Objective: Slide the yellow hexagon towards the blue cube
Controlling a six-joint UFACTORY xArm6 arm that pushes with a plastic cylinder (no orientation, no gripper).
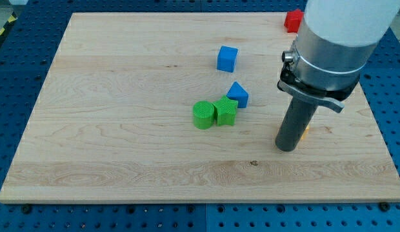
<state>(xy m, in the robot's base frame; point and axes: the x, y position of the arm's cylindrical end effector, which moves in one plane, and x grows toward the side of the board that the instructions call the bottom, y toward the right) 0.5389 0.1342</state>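
The blue cube (227,58) sits on the wooden board (122,96) above the view's middle. The yellow hexagon (305,133) is almost wholly hidden behind my rod; only a thin yellow sliver shows at the rod's right side. My tip (286,148) rests on the board at the view's right, touching or just in front of the yellow block, well below and to the right of the blue cube.
A second blue block (238,94), wedge-like, lies below the blue cube. A green cylinder (202,115) and a green star-shaped block (225,111) touch each other just left of it. A red block (293,20) sits at the top right edge.
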